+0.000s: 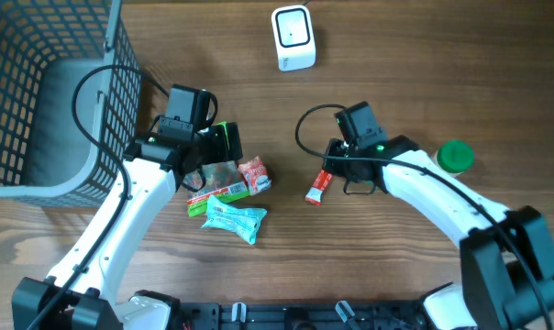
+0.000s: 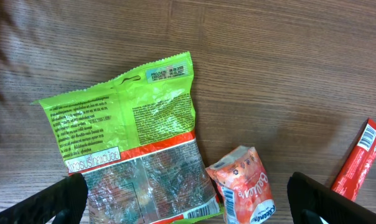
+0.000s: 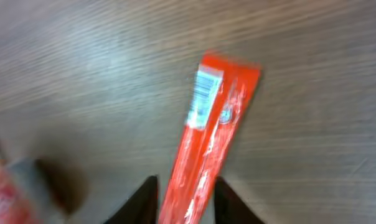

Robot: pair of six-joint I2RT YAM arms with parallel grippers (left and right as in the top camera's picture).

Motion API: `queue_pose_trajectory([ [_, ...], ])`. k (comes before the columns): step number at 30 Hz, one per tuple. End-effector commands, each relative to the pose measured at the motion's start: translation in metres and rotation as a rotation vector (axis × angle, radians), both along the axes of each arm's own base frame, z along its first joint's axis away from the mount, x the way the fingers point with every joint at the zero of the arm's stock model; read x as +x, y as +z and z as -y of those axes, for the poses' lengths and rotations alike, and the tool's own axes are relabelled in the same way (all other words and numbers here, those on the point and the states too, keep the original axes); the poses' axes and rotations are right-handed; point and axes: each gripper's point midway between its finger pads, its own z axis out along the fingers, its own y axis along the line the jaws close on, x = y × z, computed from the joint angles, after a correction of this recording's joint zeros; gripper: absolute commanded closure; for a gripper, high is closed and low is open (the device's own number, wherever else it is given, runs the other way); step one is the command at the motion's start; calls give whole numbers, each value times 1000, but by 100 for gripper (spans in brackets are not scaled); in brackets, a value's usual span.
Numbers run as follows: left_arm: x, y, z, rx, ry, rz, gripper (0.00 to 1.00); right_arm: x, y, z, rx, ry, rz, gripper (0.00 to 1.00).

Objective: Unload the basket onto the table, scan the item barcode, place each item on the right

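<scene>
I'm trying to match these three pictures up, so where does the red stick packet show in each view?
Overhead: the red stick packet lies near the centre of the picture, on the wood.
Left wrist: at the right edge, partly cut off.
Right wrist: in the middle, running down to the bottom edge.
Shared landmark: the small orange pouch to its left; the right wrist view shows only a red blur at its left edge, possibly that pouch.

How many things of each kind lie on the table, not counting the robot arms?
Snack packets: 4 (green bag, orange pouch, teal packet, red stick)
White scanner: 1
Wire basket: 1
Green round object: 1
Total: 7
</scene>
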Motion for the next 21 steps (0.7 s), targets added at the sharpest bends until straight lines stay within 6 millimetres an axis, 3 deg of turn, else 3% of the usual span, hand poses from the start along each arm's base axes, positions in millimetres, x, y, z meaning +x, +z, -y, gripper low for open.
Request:
queue_pose_trajectory([
  [1, 0, -1, -1, 10, -11, 0, 0, -29, -6, -14, 70, -53, -139, 64],
  [4, 0, -1, -1, 10, -11, 0, 0, -41, -23, -14, 41, -86, -165, 62],
  [9, 0, -1, -1, 10, -11, 0, 0, -43, -36, -16, 69, -166, -177, 68],
  [11, 0, -1, -1, 10, -11, 0, 0, -45, -44, -15, 82, -193, -177, 72],
  [16, 0, -1, -1, 10, -11, 0, 0, -50, -54, -14, 110, -212, -172, 96],
  [17, 0, -1, -1, 10, -11, 0, 0, -50, -54, -14, 109, -201, -168, 96],
  [19, 0, -1, -1, 10, -11, 0, 0, -47, -47, -19, 121, -65, -134, 96],
  [21, 0, -1, -1, 10, -11, 0, 0, -40, -28, -26, 153, 188, -40, 96],
])
